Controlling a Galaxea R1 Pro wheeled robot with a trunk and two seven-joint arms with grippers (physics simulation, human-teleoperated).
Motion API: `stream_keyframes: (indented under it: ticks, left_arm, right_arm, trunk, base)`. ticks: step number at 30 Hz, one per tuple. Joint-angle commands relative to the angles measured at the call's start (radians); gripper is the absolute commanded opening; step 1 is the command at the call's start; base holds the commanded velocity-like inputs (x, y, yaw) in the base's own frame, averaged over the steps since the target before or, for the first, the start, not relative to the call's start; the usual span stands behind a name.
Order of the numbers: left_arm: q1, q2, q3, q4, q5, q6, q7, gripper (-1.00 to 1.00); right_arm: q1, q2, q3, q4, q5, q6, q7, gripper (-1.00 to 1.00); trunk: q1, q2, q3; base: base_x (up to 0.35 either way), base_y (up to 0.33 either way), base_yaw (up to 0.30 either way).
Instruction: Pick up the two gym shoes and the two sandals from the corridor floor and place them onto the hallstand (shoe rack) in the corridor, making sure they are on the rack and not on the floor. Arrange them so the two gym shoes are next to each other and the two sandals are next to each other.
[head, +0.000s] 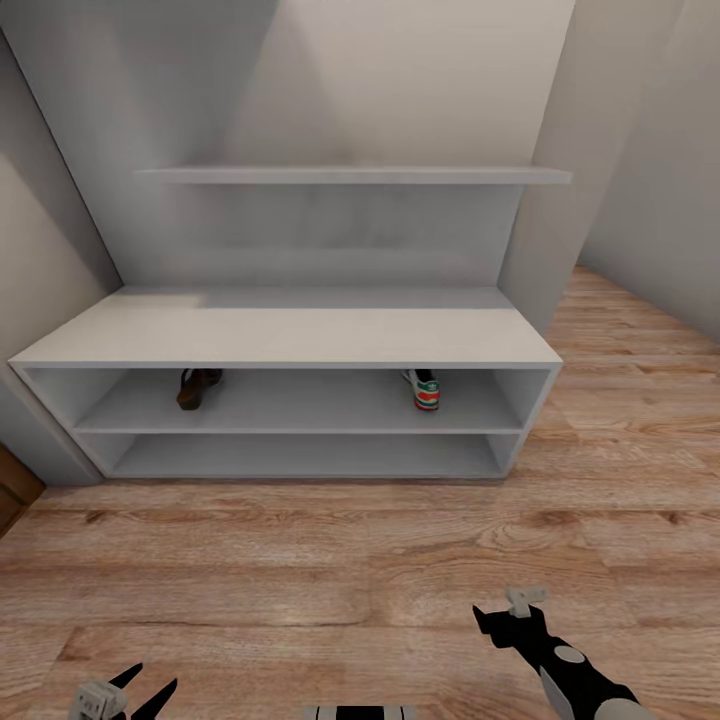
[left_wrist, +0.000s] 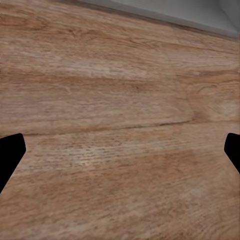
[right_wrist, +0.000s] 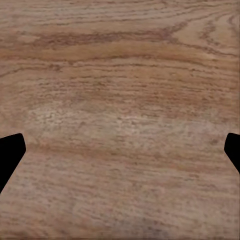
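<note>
The light-grey hallstand (head: 300, 335) stands ahead against the wall, with a two-tier open base and an upper shelf (head: 350, 176). On the upper tier of the base, a dark brown sandal (head: 198, 387) lies at the left and a white gym shoe (head: 425, 390) with green and red lies at the right. My left gripper (head: 148, 682) hangs open and empty over the corridor floor (head: 300, 560) at the near left. My right gripper (head: 510, 610) is open and empty over the floor at the near right. Both wrist views show bare planks between the left gripper's (left_wrist: 120, 155) and the right gripper's (right_wrist: 120, 155) widely spread fingers.
Grey walls close in the hallstand on the left and behind. The wood floor (head: 640, 340) runs on past the stand's right end. A brown edge (head: 15, 490) of some furniture shows at the far left. The lower tier (head: 300, 455) of the base holds nothing.
</note>
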Motion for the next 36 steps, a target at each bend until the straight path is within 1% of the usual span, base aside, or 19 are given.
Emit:
stream_keyframes:
  ticks: [1,2,3,7,11,15,16,18,19,24,31,36]
  left_arm:
    - [-0.001,0.0,0.003,0.002,0.002,-0.004,-0.004,1.0]
    - [-0.001,0.0,0.003,0.001,0.002,-0.004,-0.004,1.0]
    - [-0.001,-0.001,0.004,0.001,0.002,-0.003,-0.001,1.0]
    - [-0.001,-0.001,0.005,0.001,0.004,-0.003,-0.001,1.0]
    - [0.0,-0.001,0.006,0.001,0.004,-0.003,-0.001,1.0]
    - [0.0,-0.002,0.005,0.001,0.003,-0.003,-0.001,1.0]
    - [0.0,-0.002,0.005,0.001,0.003,-0.003,0.0,1.0]
    - [0.0,-0.002,0.006,0.001,0.003,-0.003,0.0,1.0]
    - [0.0,-0.002,0.006,0.001,0.003,-0.003,0.0,1.0]
    - [0.0,-0.002,0.006,0.002,0.003,-0.003,0.0,1.0]
    - [0.0,-0.002,0.006,0.002,0.006,-0.002,-0.001,1.0]
    - [0.001,-0.002,0.006,0.001,0.007,-0.002,-0.001,1.0]
  right_arm:
    - [0.003,0.0,-0.009,0.001,0.006,-0.004,0.005,1.0]
    - [0.007,0.0,-0.009,0.001,0.006,-0.004,0.004,1.0]
    - [0.056,0.0,-0.01,0.001,0.006,-0.006,0.001,1.0]
    - [0.078,0.0,-0.011,0.0,0.004,-0.006,0.0,1.0]
    - [0.086,-0.001,-0.012,0.0,-0.006,-0.006,-0.001,1.0]
    - [0.091,-0.009,-0.013,0.0,-0.035,-0.007,-0.004,1.0]
    - [0.094,-0.015,-0.013,0.0,-0.051,-0.006,-0.005,1.0]
    - [0.096,-0.021,-0.013,0.0,-0.069,-0.007,-0.005,1.0]
    - [0.099,-0.024,-0.012,0.0,-0.086,-0.007,-0.005,1.0]
    - [0.108,-0.03,-0.012,0.0,-0.117,-0.009,-0.005,1.0]
    - [0.127,-0.032,-0.013,-0.001,-0.128,-0.016,-0.006,1.0]
    - [0.133,-0.041,-0.013,-0.001,-0.13,-0.023,-0.007,1.0]
  trunk:
    - [0.0,0.0,-0.001]
    - [0.0,0.0,-0.001]
    - [0.0,0.0,-0.001]
    - [0.0,0.0,-0.001]
    - [0.0,0.0,-0.001]
    - [0.0,0.0,-0.001]
    - [0.0,0.0,-0.001]
    - [0.0,0.0,-0.001]
    - [0.0,0.0,-0.001]
    - [0.0,0.0,-0.001]
    - [0.0,0.0,-0.001]
    - [-0.019,0.034,0.015]
  base:
    - [0.0,0.0,0.0]
    - [0.0,0.0,0.0]
    - [0.0,0.0,-0.012]
    - [0.0,0.0,-0.133]
    - [0.0,0.0,-0.223]
    - [0.0,0.0,-0.255]
    - [0.0,0.0,-0.261]
    - [0.0,0.0,-0.263]
    - [0.0,0.0,-0.265]
    - [0.0,0.0,-0.266]
    - [0.0,0.0,-0.267]
    - [0.0,0.0,-0.268]
